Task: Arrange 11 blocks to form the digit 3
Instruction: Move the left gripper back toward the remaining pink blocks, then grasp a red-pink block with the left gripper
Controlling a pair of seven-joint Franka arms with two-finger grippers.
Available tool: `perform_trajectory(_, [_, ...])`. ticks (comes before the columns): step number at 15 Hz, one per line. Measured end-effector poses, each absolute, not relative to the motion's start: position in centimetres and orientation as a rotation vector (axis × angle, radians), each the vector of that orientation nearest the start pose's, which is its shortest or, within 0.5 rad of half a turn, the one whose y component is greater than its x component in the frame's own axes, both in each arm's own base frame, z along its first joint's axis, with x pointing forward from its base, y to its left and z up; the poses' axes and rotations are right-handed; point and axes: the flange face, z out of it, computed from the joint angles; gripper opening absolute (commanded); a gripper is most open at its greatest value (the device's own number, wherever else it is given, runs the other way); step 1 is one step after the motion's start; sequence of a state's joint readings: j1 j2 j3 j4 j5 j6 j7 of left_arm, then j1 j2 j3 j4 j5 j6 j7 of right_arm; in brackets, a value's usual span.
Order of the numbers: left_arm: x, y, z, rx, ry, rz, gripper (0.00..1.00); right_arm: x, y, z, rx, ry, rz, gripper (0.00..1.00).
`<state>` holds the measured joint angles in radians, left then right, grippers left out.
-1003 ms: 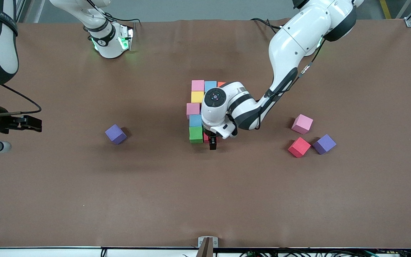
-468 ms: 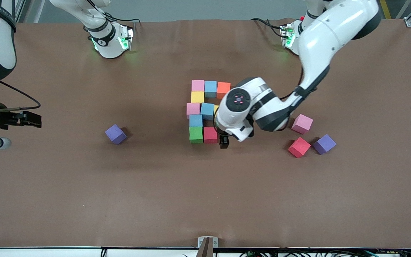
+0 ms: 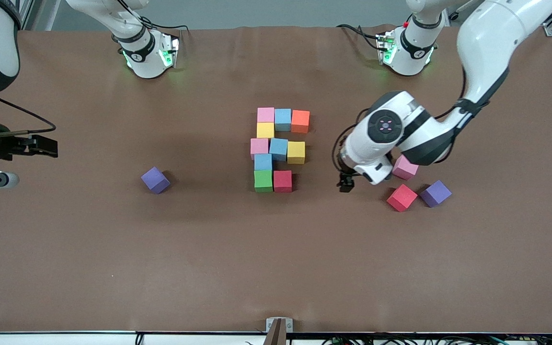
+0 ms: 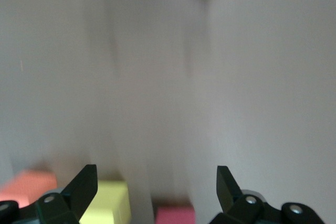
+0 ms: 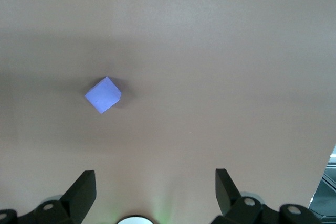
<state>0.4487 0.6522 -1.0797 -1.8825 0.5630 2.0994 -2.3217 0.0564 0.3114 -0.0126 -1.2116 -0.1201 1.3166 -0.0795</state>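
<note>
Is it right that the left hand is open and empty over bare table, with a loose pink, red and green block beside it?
Not quite. The left hand is open and empty over bare table, but the loose blocks beside it are the pink block, red block and a purple block, not green. The front view shows it; the green block sits in the figure.

— What else sat on the table point(image 3: 113, 249)?
— Two purple cubes. One point(image 3: 155, 180) lay alone toward the right arm's end, turned cornerwise.
— And the other point(image 3: 435, 193)?
— Toward the left arm's end, just beside a red one, also turned askew.
— Anything more?
— A brown cover over the table, and a small metal bracket point(image 3: 279, 325) at its near edge
</note>
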Motion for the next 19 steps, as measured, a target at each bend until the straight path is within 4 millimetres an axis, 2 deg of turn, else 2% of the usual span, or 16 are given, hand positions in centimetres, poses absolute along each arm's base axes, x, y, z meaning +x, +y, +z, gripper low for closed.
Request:
perform_trajectory(4, [53.4, -23.9, 27.2, -2.469, -1.842, 0.057, 1.0, 61.6, 3.4, 59.9, -3.242, -0.224, 0.305, 1.0])
perform_trajectory(6, [53.6, -20.4, 25.8, -2.544, -1.731, 0.027, 1.0, 61.3, 3.8, 60.4, -3.242, -0.234, 0.293, 1.0])
perform_trajectory(10, [55.1, -13.1, 24.9, -2.649, -1.583, 0.045, 1.0, 61.2, 3.8, 60.6, -3.243, -0.233, 0.287, 1.0])
perform_trajectory(12, [55.7, -10.3, 24.9, -2.687, -1.532, 0.05, 1.0, 61.2, 3.8, 60.6, -3.243, -0.232, 0.287, 1.0])
perform_trajectory(14, [56.1, -8.6, 24.8, -2.719, -1.5, 0.05, 1.0, 61.2, 3.8, 60.6, -3.243, -0.232, 0.287, 1.0])
perform_trajectory(16, [56.4, -7.7, 24.3, -2.753, -1.466, 0.042, 1.0, 61.2, 3.8, 60.6, -3.243, -0.232, 0.287, 1.0])
perform_trajectory(19, [56.6, -8.4, 24.0, -2.822, -1.374, 0.039, 1.0, 61.2, 3.7, 60.6, -3.244, -0.229, 0.288, 1.0])
